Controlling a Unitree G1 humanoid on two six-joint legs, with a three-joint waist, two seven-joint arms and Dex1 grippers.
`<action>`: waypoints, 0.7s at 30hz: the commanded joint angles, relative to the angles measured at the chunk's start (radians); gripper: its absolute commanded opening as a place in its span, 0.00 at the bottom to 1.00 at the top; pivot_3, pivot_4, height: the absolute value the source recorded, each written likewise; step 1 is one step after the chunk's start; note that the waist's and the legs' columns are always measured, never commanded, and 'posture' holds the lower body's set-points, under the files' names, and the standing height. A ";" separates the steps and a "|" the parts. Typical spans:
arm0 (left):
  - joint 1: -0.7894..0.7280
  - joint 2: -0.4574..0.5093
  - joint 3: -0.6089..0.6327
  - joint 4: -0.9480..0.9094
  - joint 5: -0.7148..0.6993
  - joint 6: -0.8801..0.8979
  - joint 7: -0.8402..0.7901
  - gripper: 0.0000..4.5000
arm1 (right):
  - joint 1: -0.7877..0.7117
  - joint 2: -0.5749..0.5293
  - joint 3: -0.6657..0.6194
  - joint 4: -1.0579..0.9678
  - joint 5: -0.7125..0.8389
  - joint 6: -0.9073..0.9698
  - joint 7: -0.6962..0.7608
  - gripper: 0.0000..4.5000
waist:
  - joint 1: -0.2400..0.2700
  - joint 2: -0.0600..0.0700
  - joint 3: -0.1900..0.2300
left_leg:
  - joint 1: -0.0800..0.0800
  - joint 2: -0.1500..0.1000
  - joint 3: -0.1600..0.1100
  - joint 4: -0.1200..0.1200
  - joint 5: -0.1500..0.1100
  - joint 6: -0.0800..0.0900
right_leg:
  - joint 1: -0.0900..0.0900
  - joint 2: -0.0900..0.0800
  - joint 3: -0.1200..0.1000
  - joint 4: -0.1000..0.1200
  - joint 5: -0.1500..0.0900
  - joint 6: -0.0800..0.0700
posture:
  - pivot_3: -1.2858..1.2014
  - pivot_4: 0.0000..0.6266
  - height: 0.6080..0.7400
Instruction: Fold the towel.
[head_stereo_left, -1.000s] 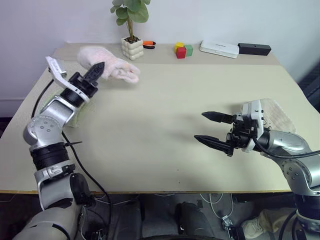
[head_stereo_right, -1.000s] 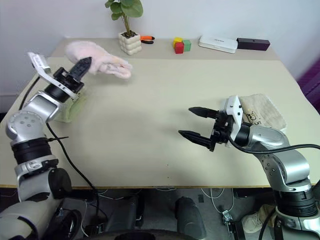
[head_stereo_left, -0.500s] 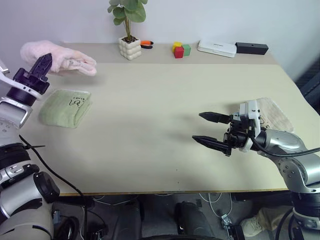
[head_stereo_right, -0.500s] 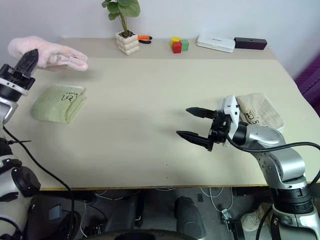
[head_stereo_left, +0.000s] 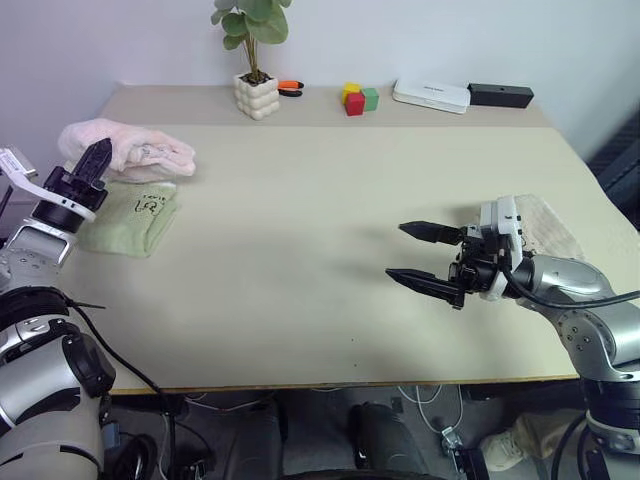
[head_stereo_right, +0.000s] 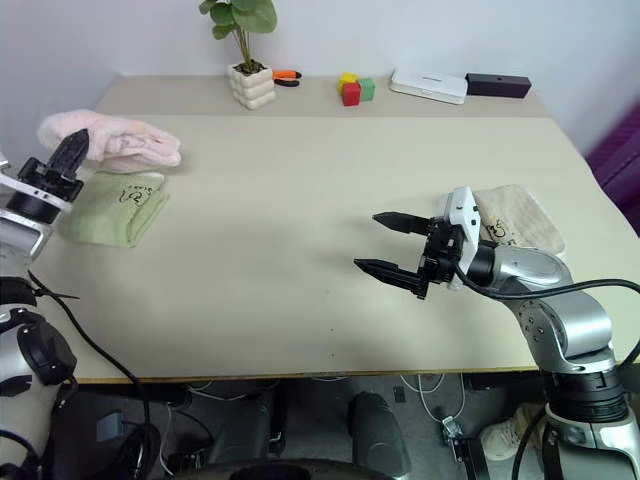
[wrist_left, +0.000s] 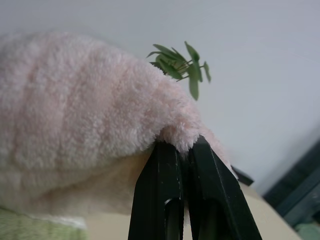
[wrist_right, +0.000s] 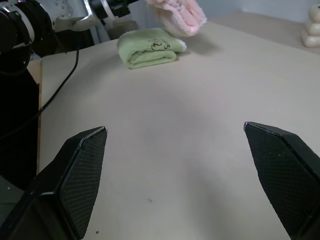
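The towel (head_stereo_left: 128, 151) is a thick, fluffy pink terry cloth, and it looks light, soft and limp: it will sag and bunch wherever it is not supported, drape over whatever is beneath it, and is in no danger of breaking. Terry pile gives a good bite, so slipping out of a pinch seems unlikely, though a pinch on a thick fold could catch more than one layer. For folding, the sensible hold is a corner or the stitched edge, ideally two corners at once so the cloth can be spread flat; from these views the corners and the edge are hard to pick out in the bunched mass. The towel sits in the upper left of the head views, a rumpled heap near the left edge of the surface (head_stereo_left: 320, 250), its lower side hanging in the air above and beyond the far end of the folded green towel (head_stereo_left: 132, 221). The left tool (head_stereo_left: 92, 163) is clamped shut on the towel's near left end; in the left wrist view its two black fingers (wrist_left: 167, 170) are pressed together with a lip of pink pile pinched between the tips and the rest of the cloth bulging above and beside them. The right tool (head_stereo_left: 418, 255) hovers over bare surface at the centre right, jaws spread wide and holding nothing, well apart from the towel, with a beige towel (head_stereo_right: 515, 220) lying just behind it.
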 joint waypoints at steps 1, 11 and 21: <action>0.073 0.035 0.045 -0.071 -0.015 0.000 -0.014 0.00 | 0.020 -0.019 -0.044 -0.039 0.014 -0.001 -0.004 1.00 | -0.002 0.000 0.000 | 0.000 0.000 0.000 -0.001 0.000 0.000 | -0.001 0.000 0.000 0.000 0.000 0.000 | 0.52 0.24 1.00; 0.289 -0.067 0.088 -0.278 -0.055 0.029 0.070 0.00 | -0.016 -0.019 -0.033 -0.022 0.007 0.001 -0.005 1.00 | 0.006 -0.001 0.000 | 0.000 0.000 0.002 -0.002 0.000 0.000 | -0.002 -0.001 0.000 0.001 0.000 0.000 | 0.52 0.24 1.00; 0.455 -0.172 0.193 -0.545 -0.204 0.117 0.243 0.00 | -0.028 -0.012 -0.020 -0.002 -0.005 -0.008 0.007 1.00 | 0.004 -0.001 -0.001 | 0.001 0.001 0.001 -0.003 0.000 0.000 | -0.002 -0.002 0.000 0.001 0.000 -0.001 | 0.52 0.24 1.00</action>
